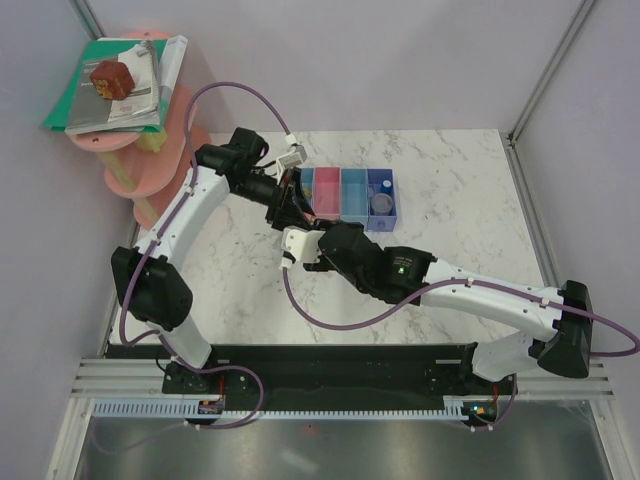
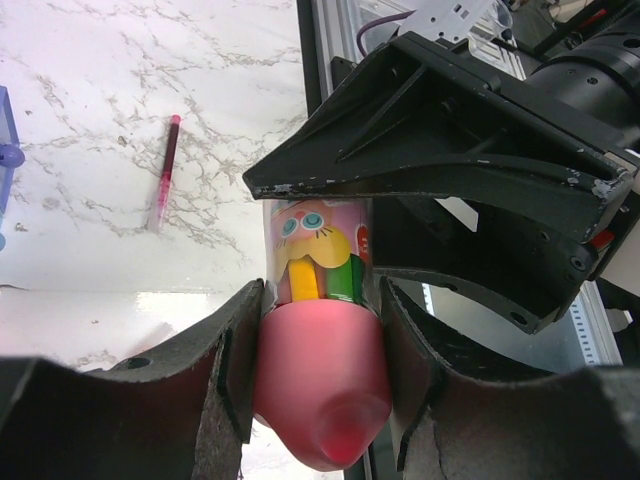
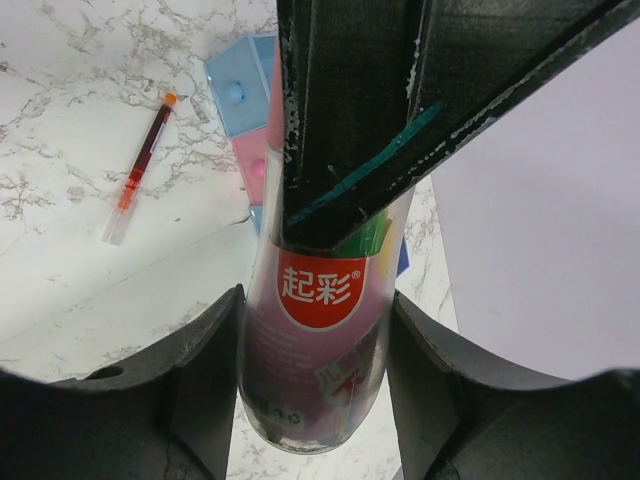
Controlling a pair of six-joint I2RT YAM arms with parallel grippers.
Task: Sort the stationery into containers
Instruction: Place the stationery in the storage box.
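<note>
Mid-frame in top view, just lower left of tray row (image 1: 327, 195): both arms on same pink-capped tube (image 2: 318, 390), held up off bench (image 1: 470, 190). Up top, left end effector (image 2: 320, 300) pinching pink cap, pads flush both sides. Other end, right end effector (image 3: 315, 300) clamped on clear labelled body. Looks like handoff tbh. Worry: cap tapered and slick, so if right lets go early, tube could squirt out. Both pulling could pop cap, dump sticks inside. Also thin red pen (image 2: 164, 172) loose on bench, upper left of left wrist view.
</note>
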